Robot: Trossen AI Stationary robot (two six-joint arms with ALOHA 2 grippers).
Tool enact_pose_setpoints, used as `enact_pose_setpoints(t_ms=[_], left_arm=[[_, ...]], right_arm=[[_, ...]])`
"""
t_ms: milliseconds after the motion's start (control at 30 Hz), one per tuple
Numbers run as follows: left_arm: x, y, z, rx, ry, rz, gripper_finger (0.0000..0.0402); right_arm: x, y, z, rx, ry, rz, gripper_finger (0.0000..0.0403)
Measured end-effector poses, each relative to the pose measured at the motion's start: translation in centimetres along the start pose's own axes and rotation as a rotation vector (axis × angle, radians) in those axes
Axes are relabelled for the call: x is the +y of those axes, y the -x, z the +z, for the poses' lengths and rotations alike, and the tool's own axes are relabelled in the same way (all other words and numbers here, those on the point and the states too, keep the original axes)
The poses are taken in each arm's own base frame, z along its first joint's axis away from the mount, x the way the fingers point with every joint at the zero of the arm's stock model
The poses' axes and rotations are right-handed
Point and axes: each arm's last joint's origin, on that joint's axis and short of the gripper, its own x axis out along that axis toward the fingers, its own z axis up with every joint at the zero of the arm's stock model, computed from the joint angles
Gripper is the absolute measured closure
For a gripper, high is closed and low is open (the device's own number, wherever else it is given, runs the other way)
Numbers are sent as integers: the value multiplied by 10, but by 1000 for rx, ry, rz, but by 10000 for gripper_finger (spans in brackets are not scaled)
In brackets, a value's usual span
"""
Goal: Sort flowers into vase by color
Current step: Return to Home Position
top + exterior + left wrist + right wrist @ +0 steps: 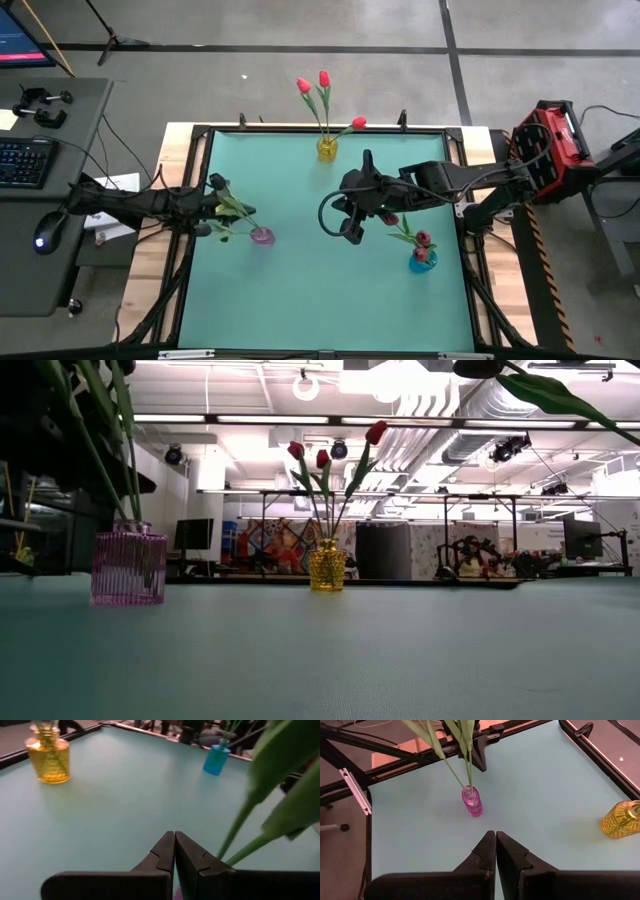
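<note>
Jaws together on both arms; the left arm (150, 203), beside the pink vase (262, 237) centre-left, could snag leaves (233, 208) and topple it

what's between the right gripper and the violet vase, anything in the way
Nothing visible. Only bare table lies between the shut right gripper and the violet vase holding its flowers. The yellow vase stands off that line, and the left gripper sits on the vase's other side.
</note>
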Motion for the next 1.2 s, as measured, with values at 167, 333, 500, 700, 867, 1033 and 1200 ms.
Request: enact_pose_setpoints(t_ms=[167, 333, 500, 700, 867, 1033, 1200], left_arm=[[-2, 0, 3, -26, 5, -42, 401], [-5, 0, 4, -18, 7, -156, 402], [-6, 1, 4, -13, 23, -165, 401], [-5, 0, 5, -31, 26, -138, 401], [-5, 0, 5, -33, 23, -102, 401], [-4, 0, 3, -21, 12, -80, 401], [-4, 0, 2, -6, 25, -77, 401]], right_arm=[[0, 0, 0, 0, 0, 0, 403], [0, 0, 0, 0, 0, 0, 403], [0, 0, 0, 1, -1, 0, 403], [0, 0, 0, 1, -1, -1, 403], [0, 0, 0, 1, 0, 0, 403], [0, 0, 0, 1, 5, 0, 403], [0, 0, 0, 1, 10, -1, 403]])
